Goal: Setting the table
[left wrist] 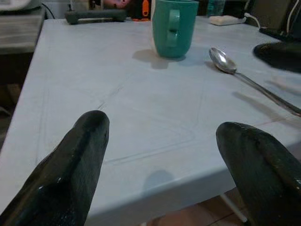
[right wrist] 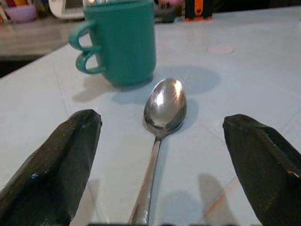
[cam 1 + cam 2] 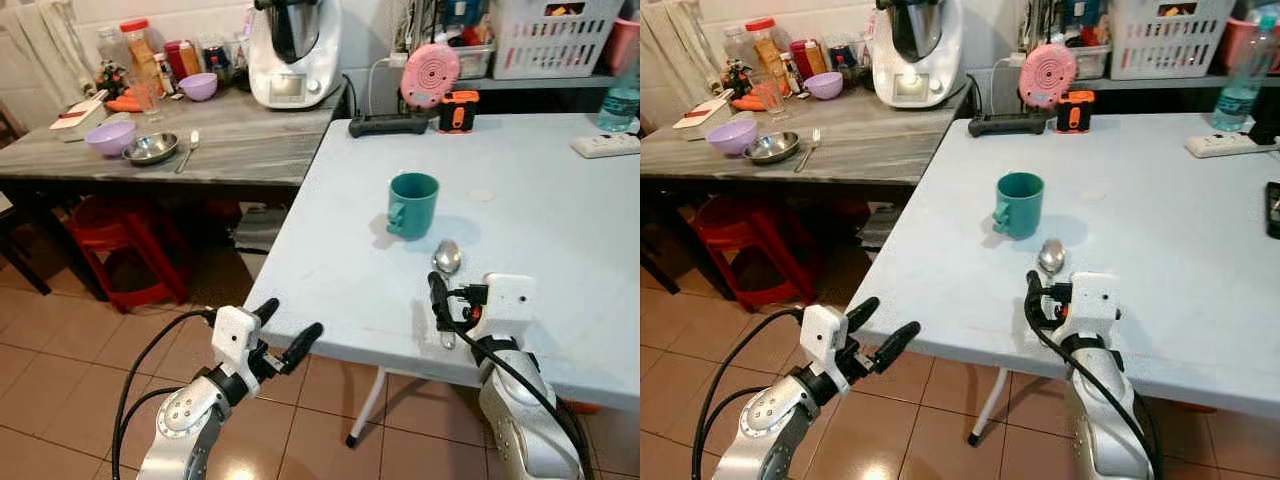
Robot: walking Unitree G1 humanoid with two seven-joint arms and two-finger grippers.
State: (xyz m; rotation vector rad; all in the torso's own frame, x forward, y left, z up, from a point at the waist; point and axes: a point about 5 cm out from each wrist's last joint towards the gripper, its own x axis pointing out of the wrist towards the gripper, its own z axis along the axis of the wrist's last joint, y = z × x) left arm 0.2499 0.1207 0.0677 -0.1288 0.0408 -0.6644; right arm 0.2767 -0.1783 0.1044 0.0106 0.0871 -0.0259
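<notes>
In the left eye view, a pale blue desk takes up the right and centre of the frame. A teal mug stands upright near its middle, handle toward the lower left; its inside cannot be seen from this angle. Just below and right of the mug lies a metal spoon, bowl toward the mug, handle running down toward the right pincer, which hovers over the handle at the desk's near edge. At lower left, the left pincer sits beside the desk's near left edge with its fingers spread and nothing between them. In the upper left stands a grey wooden desk carrying a lilac bowl, a steel bowl touching it, and a second lilac bowl further back; what they hold cannot be told. A white kitchen machine stands at that desk's right end.

The right eye view gives the same scene, with a white basket at the upper right, its contents unclear.

In the left wrist view, the two black fingers stand wide apart at the desk's edge, with the mug and spoon well beyond them.

In the right wrist view, the fingers are spread on either side of the spoon's handle without touching it, and the mug stands just behind the spoon's bowl.
</notes>
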